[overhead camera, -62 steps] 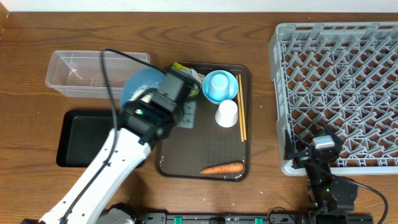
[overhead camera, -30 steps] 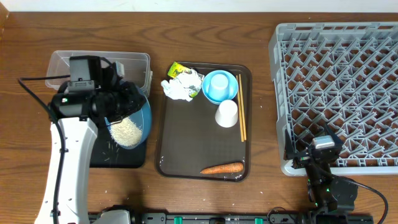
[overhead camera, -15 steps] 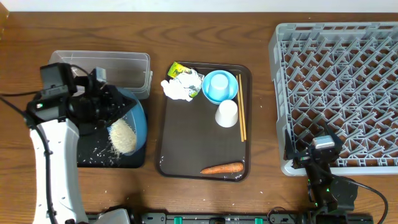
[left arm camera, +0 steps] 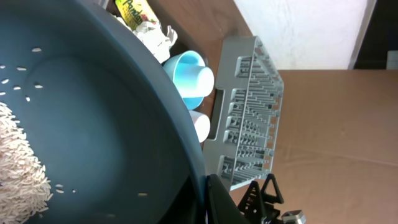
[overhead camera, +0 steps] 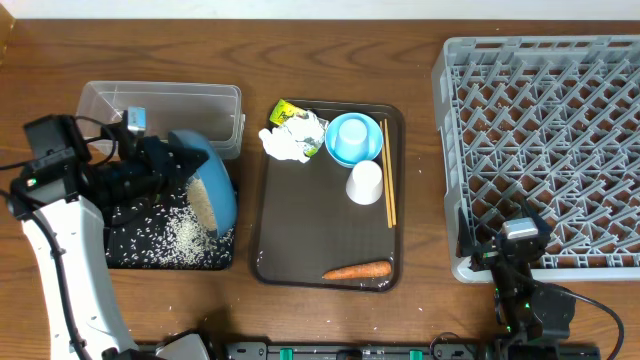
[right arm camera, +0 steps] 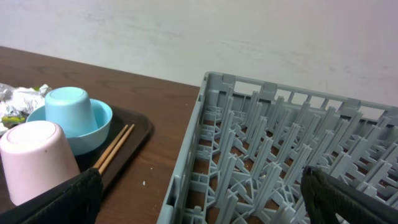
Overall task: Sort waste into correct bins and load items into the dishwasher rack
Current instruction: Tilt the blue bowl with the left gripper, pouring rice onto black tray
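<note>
- Dark-blue dish (overhead camera: 212, 195) is hanging tipped on edge over the black tray (overhead camera: 120, 255) at the left of the overhead frame, with the left tool (overhead camera: 168, 168) clamping its rim.
- Loads of rice (overhead camera: 178, 238) is lying scattered in that tray and a clump is clinging inside the dish, so I'd say the dumping step is running.
- Down at lower right, the right tool (overhead camera: 520, 228) is sitting spread open and empty by the rack (overhead camera: 540, 130).
- Next, I'm guessing: shaking the last grains loose, then carrying the dish across the desk to the rack.
</note>
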Motion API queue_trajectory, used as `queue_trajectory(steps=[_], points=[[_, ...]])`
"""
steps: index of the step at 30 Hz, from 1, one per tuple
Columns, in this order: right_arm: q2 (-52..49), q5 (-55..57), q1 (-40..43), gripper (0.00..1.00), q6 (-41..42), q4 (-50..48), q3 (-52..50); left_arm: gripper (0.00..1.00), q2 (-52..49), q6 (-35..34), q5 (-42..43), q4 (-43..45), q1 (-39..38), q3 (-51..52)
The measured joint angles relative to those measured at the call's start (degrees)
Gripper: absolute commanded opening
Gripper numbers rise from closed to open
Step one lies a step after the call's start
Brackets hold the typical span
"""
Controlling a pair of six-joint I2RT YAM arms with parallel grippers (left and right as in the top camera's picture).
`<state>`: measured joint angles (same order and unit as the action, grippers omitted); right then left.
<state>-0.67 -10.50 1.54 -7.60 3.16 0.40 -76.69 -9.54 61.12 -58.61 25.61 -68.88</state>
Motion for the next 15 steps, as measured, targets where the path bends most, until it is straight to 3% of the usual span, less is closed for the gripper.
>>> queue_trajectory(steps=[15], points=[[0.0,0.0,0.0,0.99,0.0,0.0,0.0,0.06,-2.5,7.5,9.9,-6.4,12.3,0.1]])
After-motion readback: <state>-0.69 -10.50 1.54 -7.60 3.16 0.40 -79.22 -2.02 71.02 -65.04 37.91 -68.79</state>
